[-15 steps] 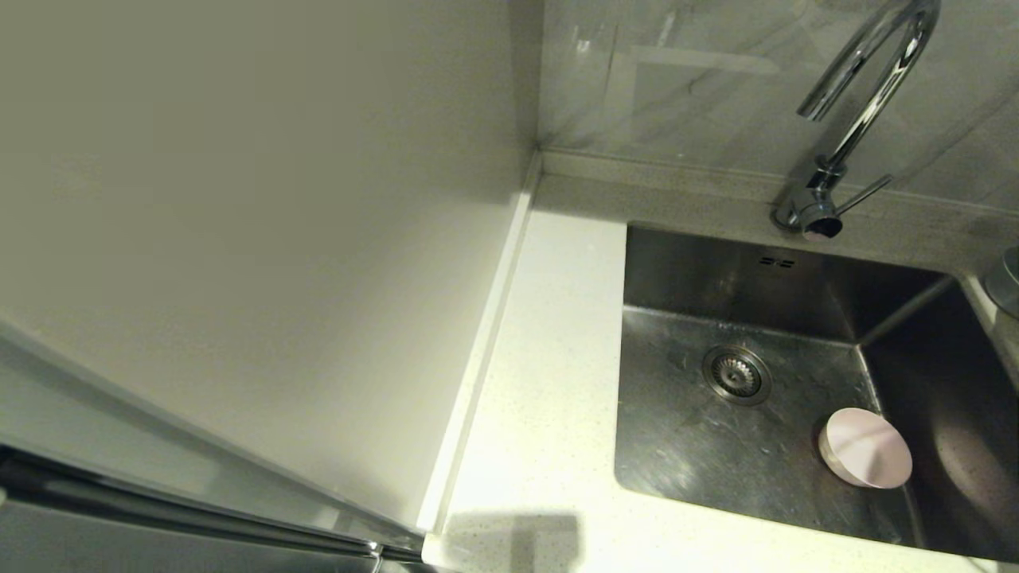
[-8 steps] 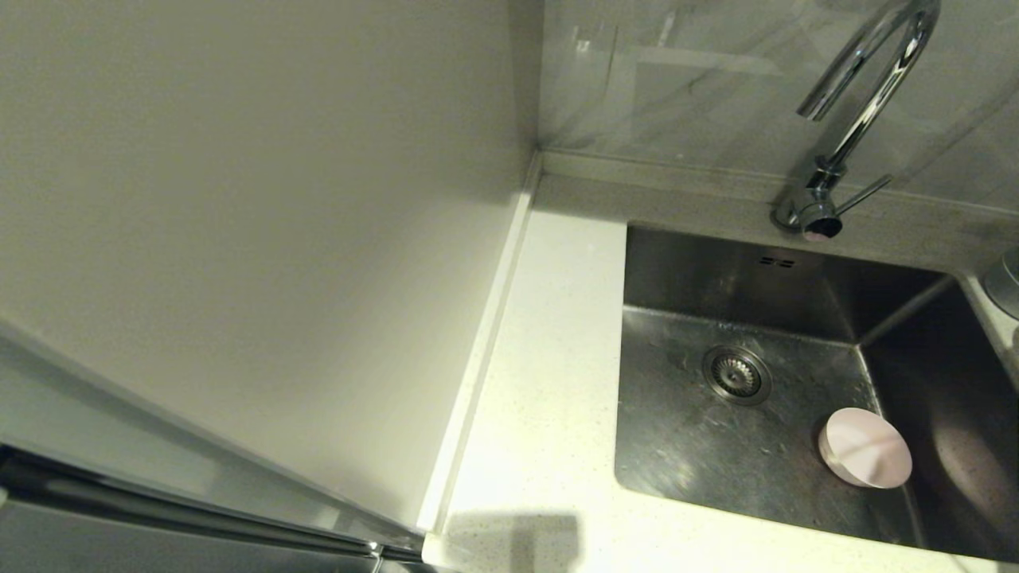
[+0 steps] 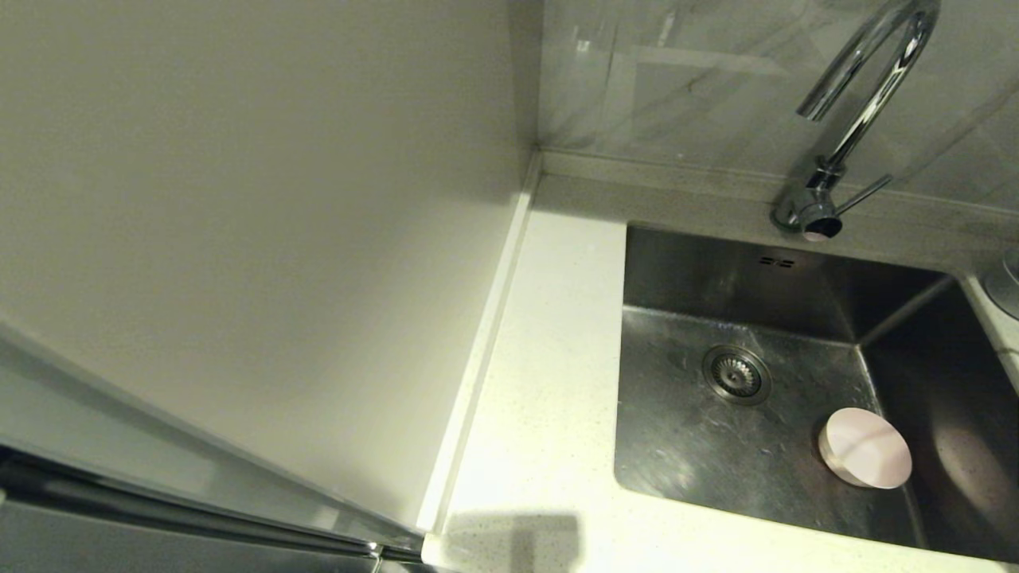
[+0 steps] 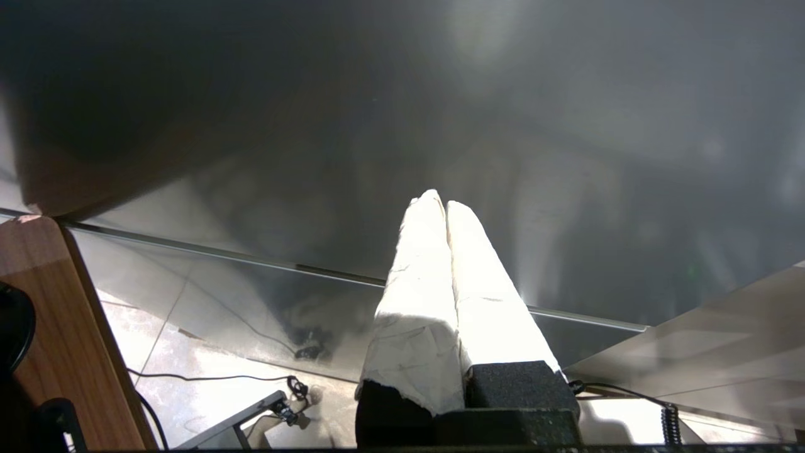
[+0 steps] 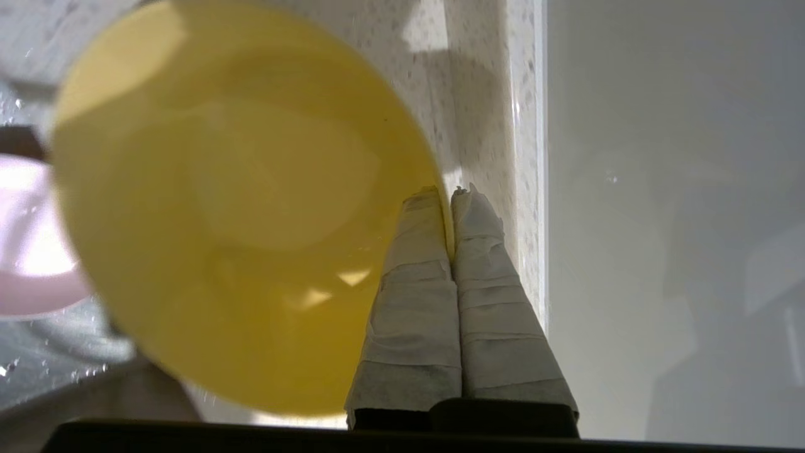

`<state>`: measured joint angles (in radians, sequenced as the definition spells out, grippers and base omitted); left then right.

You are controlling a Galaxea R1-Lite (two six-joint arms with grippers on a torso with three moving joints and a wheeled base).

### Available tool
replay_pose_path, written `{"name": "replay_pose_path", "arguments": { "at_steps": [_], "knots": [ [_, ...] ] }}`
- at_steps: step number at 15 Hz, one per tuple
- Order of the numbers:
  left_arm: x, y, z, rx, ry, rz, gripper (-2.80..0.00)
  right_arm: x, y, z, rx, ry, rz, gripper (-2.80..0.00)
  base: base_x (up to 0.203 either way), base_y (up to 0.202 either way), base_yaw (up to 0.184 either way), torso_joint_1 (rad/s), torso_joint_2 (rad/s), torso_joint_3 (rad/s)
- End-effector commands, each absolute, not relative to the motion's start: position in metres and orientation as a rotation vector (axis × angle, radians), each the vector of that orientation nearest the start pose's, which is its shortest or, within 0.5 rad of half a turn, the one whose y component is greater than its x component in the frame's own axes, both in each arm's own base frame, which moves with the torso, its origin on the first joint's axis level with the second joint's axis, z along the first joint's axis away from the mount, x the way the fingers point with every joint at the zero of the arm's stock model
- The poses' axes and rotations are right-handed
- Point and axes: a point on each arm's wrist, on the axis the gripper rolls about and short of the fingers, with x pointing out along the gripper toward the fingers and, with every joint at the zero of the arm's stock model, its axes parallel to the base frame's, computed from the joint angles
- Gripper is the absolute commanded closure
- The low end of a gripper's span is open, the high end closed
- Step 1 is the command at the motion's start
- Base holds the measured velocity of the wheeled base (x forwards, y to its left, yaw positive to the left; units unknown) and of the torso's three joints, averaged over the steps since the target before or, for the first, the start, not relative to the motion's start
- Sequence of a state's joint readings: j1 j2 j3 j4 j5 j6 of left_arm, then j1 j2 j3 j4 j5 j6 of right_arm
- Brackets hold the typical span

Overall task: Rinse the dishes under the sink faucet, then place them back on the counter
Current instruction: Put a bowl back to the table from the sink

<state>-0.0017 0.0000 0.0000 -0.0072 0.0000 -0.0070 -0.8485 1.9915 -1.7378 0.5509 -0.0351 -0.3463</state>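
In the head view, the sink (image 3: 764, 382) sits at the right, sunk into the white speckled tabletop (image 3: 541, 414). Its round drain strainer (image 3: 735, 374) lies near the middle of the basin floor, and two small overflow slots show on the back wall. A pale pink bowl (image 3: 865, 458) rests in the sink toward the near right corner, standing upright, apart from the drain. The chrome faucet (image 3: 844, 119) rises from the ledge behind the basin, its thin lever pointing right. A plain cream wall panel (image 3: 255, 239) fills the left half of this view. Neither arm shows here.

In the left wrist view, the left tool (image 4: 445, 207) is parked well away from the sink, its two white-wrapped fingers pressed together and empty, over a dark glossy panel, with floor tiles and cables beyond.

In the right wrist view, the right tool (image 5: 448, 195) is clenched on the rim of the yellow-green bowl (image 5: 239, 207) — one wrapped finger inside the rim, the other outside. The bowl's open side faces the camera. Behind it lies the speckled tabletop and its raised edge, with the cream panel alongside. A pink bowl (image 5: 31, 245) peeks out past the yellow-green bowl's far side, above wet steel
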Motion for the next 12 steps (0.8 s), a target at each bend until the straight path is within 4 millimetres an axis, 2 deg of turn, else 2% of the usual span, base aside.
{"name": "replay_pose_path", "arguments": {
  "at_steps": [1, 7, 8, 12],
  "knots": [
    [-0.023, 0.0, 0.075, -0.008, -0.005, -0.002, 0.0, 0.265, -0.294, 0.215, 0.029, 0.913, -0.66, 0.0, 0.0, 0.0, 0.0, 0.0, 0.0, 0.0],
    [-0.023, 0.0, 0.075, -0.008, -0.005, -0.002, 0.0, 0.277, -0.295, 0.218, 0.005, 0.859, -0.647, 0.0, 0.0, 0.0, 0.0, 0.0, 0.0, 0.0],
    [-0.023, 0.0, 0.075, -0.008, -0.005, -0.002, 0.0, 0.278, -0.296, 0.221, -0.003, 0.841, -0.653, -2.8, 0.0, 0.0, 0.0, 0.0, 0.0, 0.0],
    [-0.023, 0.0, 0.075, -0.008, -0.006, -0.002, 0.0, 0.277, -0.297, 0.228, -0.013, 0.813, -0.665, -2.8, 0.0, 0.0, 0.0, 0.0, 0.0, 0.0]
  ]
}}
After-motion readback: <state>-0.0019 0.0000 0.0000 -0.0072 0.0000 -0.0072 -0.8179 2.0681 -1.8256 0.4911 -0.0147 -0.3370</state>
